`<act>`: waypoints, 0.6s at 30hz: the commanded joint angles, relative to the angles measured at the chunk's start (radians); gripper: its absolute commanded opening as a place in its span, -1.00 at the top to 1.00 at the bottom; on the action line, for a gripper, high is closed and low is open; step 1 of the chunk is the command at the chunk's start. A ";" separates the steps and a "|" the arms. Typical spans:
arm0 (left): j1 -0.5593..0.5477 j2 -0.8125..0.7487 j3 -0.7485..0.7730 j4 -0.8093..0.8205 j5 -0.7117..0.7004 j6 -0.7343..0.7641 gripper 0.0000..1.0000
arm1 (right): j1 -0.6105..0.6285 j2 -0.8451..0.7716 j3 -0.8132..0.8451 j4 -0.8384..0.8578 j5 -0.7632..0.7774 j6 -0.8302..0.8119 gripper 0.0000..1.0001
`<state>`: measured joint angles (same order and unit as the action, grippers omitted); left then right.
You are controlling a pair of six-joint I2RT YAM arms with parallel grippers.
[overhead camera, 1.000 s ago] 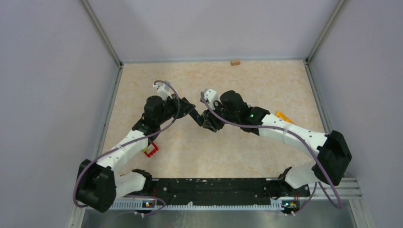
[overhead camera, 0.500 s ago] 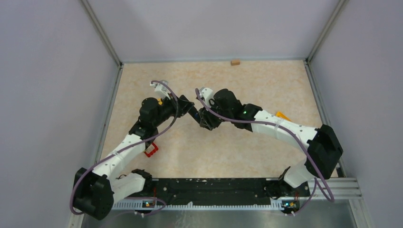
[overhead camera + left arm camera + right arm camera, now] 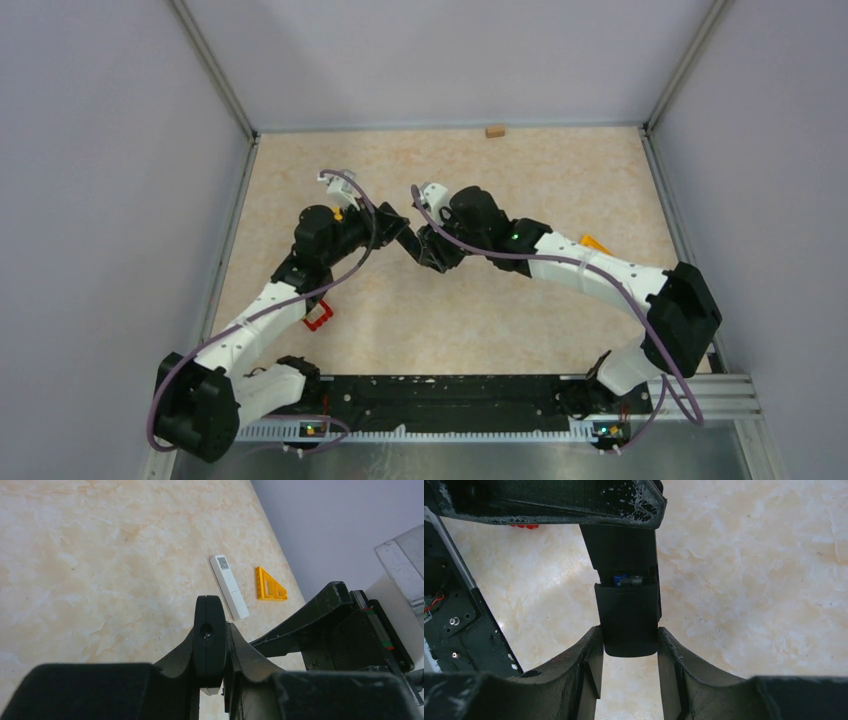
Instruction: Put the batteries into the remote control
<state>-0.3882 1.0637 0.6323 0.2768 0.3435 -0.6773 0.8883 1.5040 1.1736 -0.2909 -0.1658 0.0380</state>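
Observation:
A black remote control (image 3: 412, 243) is held above the table between both grippers. My left gripper (image 3: 399, 230) is shut on one end of it; in the left wrist view the remote (image 3: 210, 630) shows edge-on between the fingers of the left gripper (image 3: 214, 632). My right gripper (image 3: 628, 637) is shut on the sides of the remote's black battery cover (image 3: 628, 617). In the gap above the cover a blue battery (image 3: 620, 579) and a dark battery (image 3: 635, 580) lie in the compartment. The orange battery is out of view.
A slim white bar (image 3: 229, 586) and an orange triangle piece (image 3: 269, 585) lie on the table under the right arm; the triangle also shows in the top view (image 3: 595, 243). A red piece (image 3: 318, 318) lies by the left arm. A small wooden block (image 3: 494, 130) sits at the back wall.
Both grippers, joined on the remote, shifted a little left and towards the back one second ago. Since half a second ago nothing has visibly moved.

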 commanded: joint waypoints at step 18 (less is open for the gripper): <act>-0.005 0.008 0.079 -0.015 0.030 -0.021 1.00 | 0.012 0.025 0.054 0.047 -0.007 -0.011 0.21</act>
<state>-0.3882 1.0779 0.6605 0.2234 0.3511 -0.6861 0.8886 1.5249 1.1793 -0.2756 -0.1680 0.0360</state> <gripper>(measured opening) 0.208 0.406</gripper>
